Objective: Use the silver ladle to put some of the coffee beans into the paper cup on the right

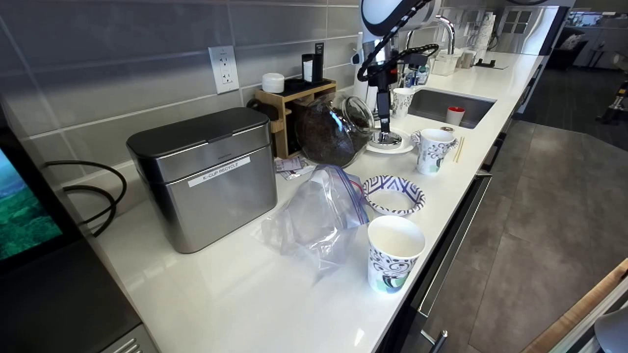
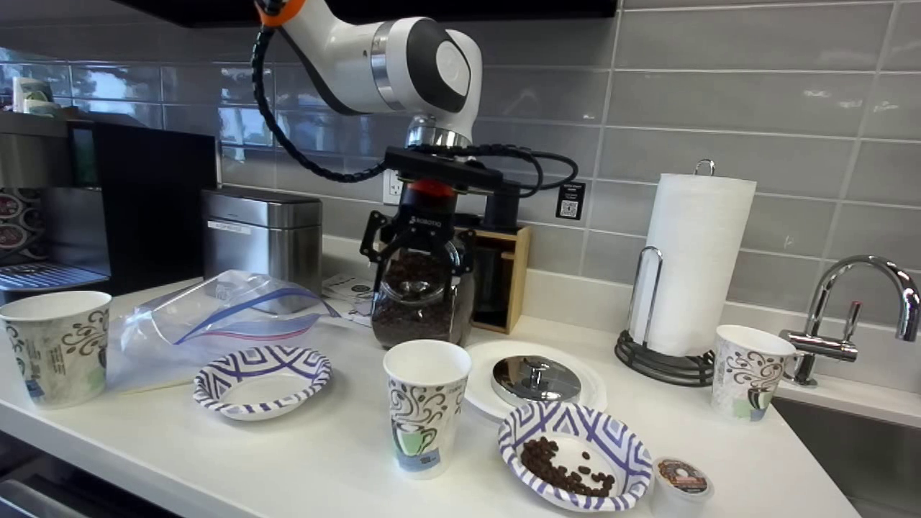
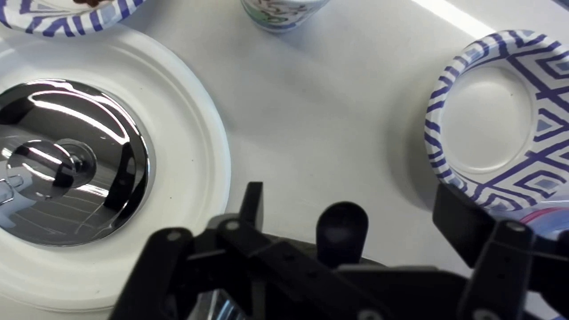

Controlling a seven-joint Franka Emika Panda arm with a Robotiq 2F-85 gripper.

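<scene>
My gripper (image 2: 419,277) hangs in front of the glass jar's (image 2: 460,309) mouth in an exterior view. Its fingers (image 3: 253,204) stand wide apart in the wrist view. Between them is a black rounded end (image 3: 342,233), touching neither; what it belongs to is unclear. The silver ladle cannot be made out; it is hidden or out of view. Coffee beans (image 2: 410,316) fill much of the jar, and a few more lie in a patterned bowl (image 2: 620,447). Paper cups stand upright at the left (image 2: 61,352), the middle (image 2: 426,414) and the far right (image 2: 748,370).
A shiny lid (image 2: 536,378) rests on a white plate (image 2: 482,381) by the jar. Another patterned bowl (image 2: 262,390) and a clear plastic bag (image 1: 314,215) lie nearby. Also here are a paper towel roll (image 2: 698,266), a pod (image 2: 682,489), a wooden shelf (image 2: 514,280) and a sink (image 2: 863,446).
</scene>
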